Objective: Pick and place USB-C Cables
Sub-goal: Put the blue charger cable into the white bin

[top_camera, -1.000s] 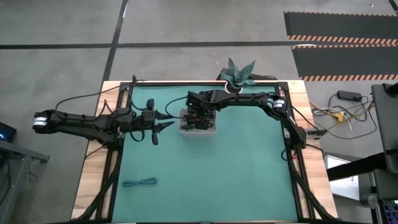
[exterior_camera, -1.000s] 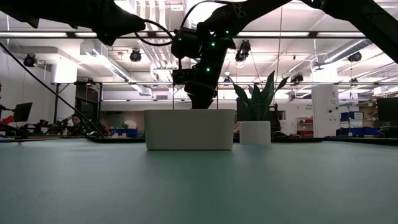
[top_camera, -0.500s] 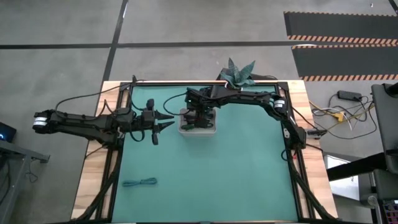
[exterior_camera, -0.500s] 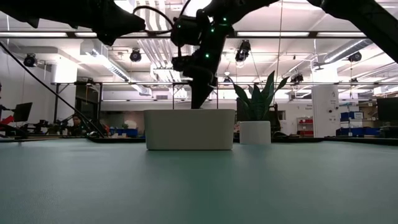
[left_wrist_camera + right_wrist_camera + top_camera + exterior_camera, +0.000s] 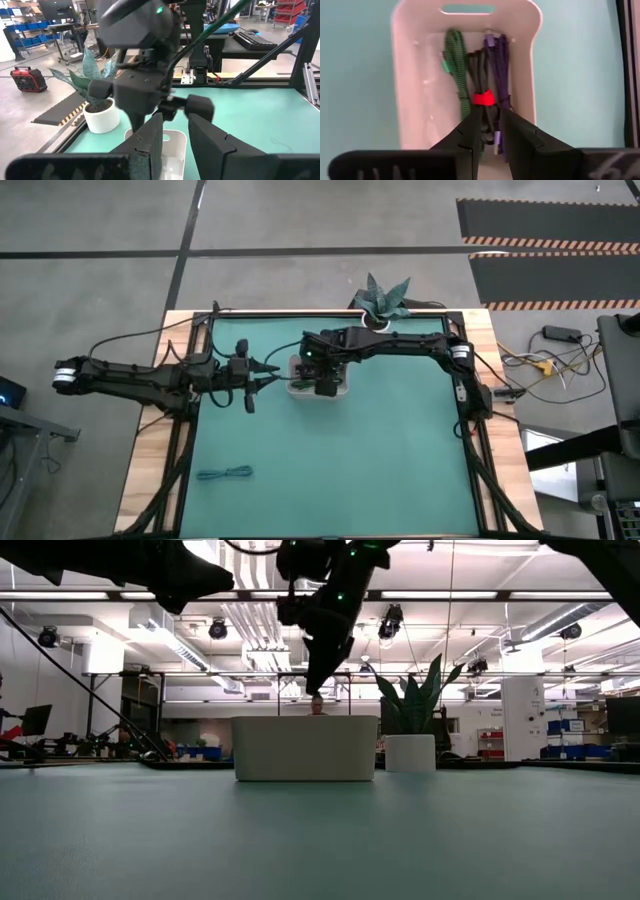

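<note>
A white tray (image 5: 535,60) stands on the green mat near the far edge. In it lie a dark green cable (image 5: 455,65), a red-and-black cable (image 5: 481,97) and a purple cable (image 5: 501,65). My right gripper (image 5: 487,115) hangs above the tray (image 5: 305,748), pointing steeply down. A narrow gap shows between its fingers, with nothing in it. Its tip (image 5: 317,690) is clear of the rim. A teal cable (image 5: 224,473) lies on the mat at the near left. My left gripper (image 5: 268,373) waits level to the left of the tray, with its fingers (image 5: 175,122) a little apart and nothing between them.
A potted plant (image 5: 385,300) in a white pot (image 5: 412,752) stands at the far edge, right of the tray. Dark frame rails (image 5: 470,410) run along the mat's sides. Open mat (image 5: 340,460) lies on the near side. Yellow and black cords (image 5: 550,360) lie off the table at the right.
My right gripper has risen out of the tray. Its tip was down behind the tray wall and now hangs clear above the rim with nothing in it. The cables stay in the tray.
</note>
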`<state>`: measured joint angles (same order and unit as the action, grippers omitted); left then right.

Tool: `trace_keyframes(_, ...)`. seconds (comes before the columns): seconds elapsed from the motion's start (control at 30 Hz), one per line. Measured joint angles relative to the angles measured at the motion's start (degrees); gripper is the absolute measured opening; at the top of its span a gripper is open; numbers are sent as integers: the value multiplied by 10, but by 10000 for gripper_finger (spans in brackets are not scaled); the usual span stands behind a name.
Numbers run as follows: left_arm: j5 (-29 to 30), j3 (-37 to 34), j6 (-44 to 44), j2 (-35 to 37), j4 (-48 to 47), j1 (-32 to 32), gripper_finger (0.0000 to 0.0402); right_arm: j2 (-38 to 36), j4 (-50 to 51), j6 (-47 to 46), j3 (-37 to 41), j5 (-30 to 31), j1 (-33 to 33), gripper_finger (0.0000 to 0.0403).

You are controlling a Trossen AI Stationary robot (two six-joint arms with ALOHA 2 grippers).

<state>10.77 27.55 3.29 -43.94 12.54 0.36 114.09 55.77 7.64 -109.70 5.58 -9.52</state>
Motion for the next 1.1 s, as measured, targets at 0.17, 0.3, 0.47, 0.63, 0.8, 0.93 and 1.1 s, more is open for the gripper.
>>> trace_keyframes(0.17,0,0,-14,0,-2,0,80,-38,-43,-13,55,0,17,55)
trace_keyframes(0.3,0,0,-15,0,-2,0,80,-83,-116,-19,122,0,32,53)
trace_keyframes(0.47,0,0,-30,-3,-6,0,80,-147,-262,-18,237,0,45,54)
trace_keyframes(0.63,0,0,-45,-3,-15,0,80,-222,-431,-10,361,0,46,54)
trace_keyframes(0.8,0,0,-75,-16,-15,0,80,-298,-581,-1,483,0,46,54)
trace_keyframes(0.93,0,0,-80,-38,-15,0,80,-353,-676,22,569,0,46,54)
trace_keyframes(1.1,0,0,-128,-80,-8,0,80,-412,-762,56,647,0,45,54)
